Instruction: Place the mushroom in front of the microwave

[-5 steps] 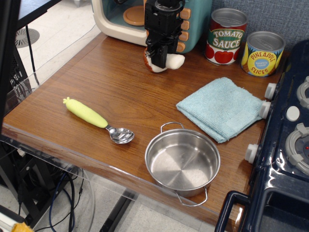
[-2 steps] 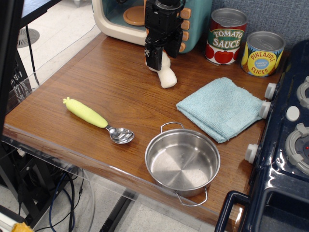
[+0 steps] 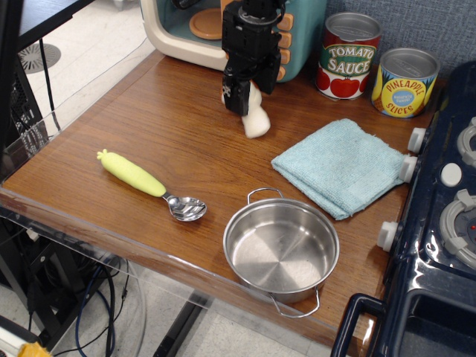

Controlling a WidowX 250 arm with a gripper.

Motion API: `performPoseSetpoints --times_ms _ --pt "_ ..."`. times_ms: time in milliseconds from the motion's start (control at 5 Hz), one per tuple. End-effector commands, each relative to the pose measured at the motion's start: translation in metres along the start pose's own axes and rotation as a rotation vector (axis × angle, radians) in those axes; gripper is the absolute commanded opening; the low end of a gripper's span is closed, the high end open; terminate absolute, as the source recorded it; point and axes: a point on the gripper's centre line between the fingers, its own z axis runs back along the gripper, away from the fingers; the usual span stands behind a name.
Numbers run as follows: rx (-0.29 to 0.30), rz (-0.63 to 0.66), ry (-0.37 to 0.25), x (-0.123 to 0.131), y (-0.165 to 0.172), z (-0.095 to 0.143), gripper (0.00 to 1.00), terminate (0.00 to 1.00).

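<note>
Dark polished wooden tabletop [image 3: 186, 141] fills most of the view, with a grey-blue fabric wall behind it and pale floor off to the left beyond the edge. At the back stands the toy microwave with its cream body, teal front and orange buttons [image 3: 297, 30], and my black gripper [image 3: 245, 95] hangs directly in front of it, hiding part of the door. My jaws are closed on the small plush mushroom with the thick cream-white stem [image 3: 255, 119]; the stem sticks out below and to the right of my fingers, tilted, and the cap is mostly hidden behind them. I cannot tell whether the stem's tip touches the wood or hangs just above it. To the right of the microwave stand two cans against the wall, a red-and-green tomato sauce can [image 3: 349, 56] and, just beside it, a yellow-and-blue pineapple slices can [image 3: 404, 82]. A folded light blue cloth [image 3: 341, 165] lies in front of the cans, near the dark blue toy stove with white knobs [image 3: 446, 223] at the right edge. Nearer the front sits an empty stainless steel pot with two wire handles [image 3: 281, 247], and to its left lies a metal spoon with a yellow-green handle [image 3: 152, 184], well apart from the mushroom.
</note>
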Motion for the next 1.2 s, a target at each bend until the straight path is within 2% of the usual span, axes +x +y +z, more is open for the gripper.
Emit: performPoseSetpoints --times_ms 0,200,800,1000 --pt "-0.159 0.022 -0.032 0.001 0.018 0.08 1.0 0.0" --pt "-0.197 0.012 -0.038 0.001 0.026 0.095 1.0 0.0" --pt "-0.197 0.012 -0.038 0.001 0.026 0.095 1.0 0.0" --pt "-0.197 0.012 -0.038 0.001 0.026 0.095 1.0 1.0"
